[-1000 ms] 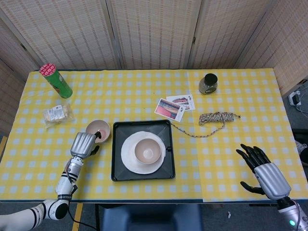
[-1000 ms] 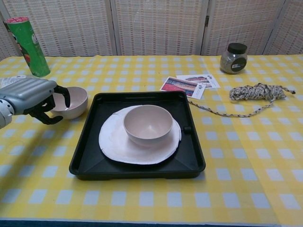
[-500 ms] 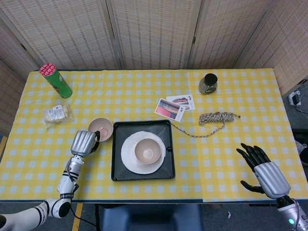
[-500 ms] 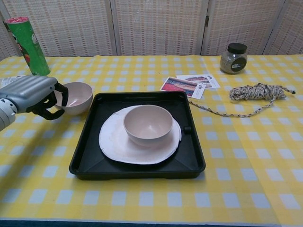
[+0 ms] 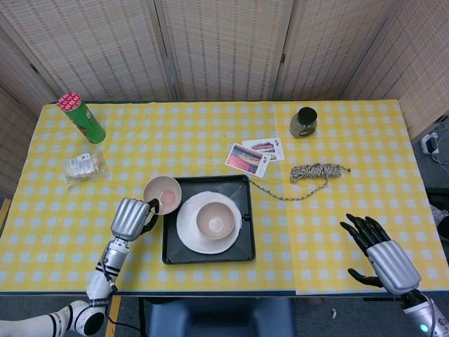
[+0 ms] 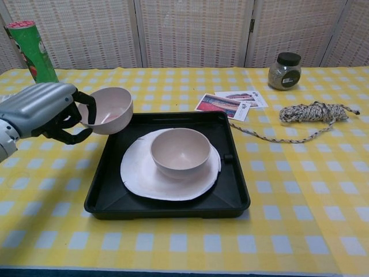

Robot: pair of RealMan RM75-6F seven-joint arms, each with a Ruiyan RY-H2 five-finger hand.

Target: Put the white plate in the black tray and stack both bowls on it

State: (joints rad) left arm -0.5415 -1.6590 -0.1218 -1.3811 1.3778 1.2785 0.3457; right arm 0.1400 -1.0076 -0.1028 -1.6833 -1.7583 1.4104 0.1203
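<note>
The black tray (image 5: 171, 255) (image 6: 233, 167) lies at the table's front middle. In it rests the white plate (image 5: 189, 235) (image 6: 138, 179), and a cream bowl (image 5: 215, 219) (image 6: 180, 151) sits on the plate. My left hand (image 5: 130, 217) (image 6: 43, 109) grips the rim of a second bowl (image 5: 163, 194) (image 6: 109, 109), pinkish inside. That bowl is lifted and tilted over the tray's left rear corner. My right hand (image 5: 382, 260) hovers open at the front right, fingers spread, holding nothing; only the head view shows it.
A green can (image 5: 81, 117) (image 6: 32, 48) and a snack packet (image 5: 83, 166) sit at the back left. Printed cards (image 5: 254, 154) (image 6: 229, 103), a coiled rope (image 5: 317, 173) (image 6: 314, 112) and a dark jar (image 5: 303, 121) (image 6: 285, 71) lie to the tray's right and behind.
My left hand has lifted the second bowl off the table and carried it right, from beside the tray to above its left rear corner. The right hand has barely shifted.
</note>
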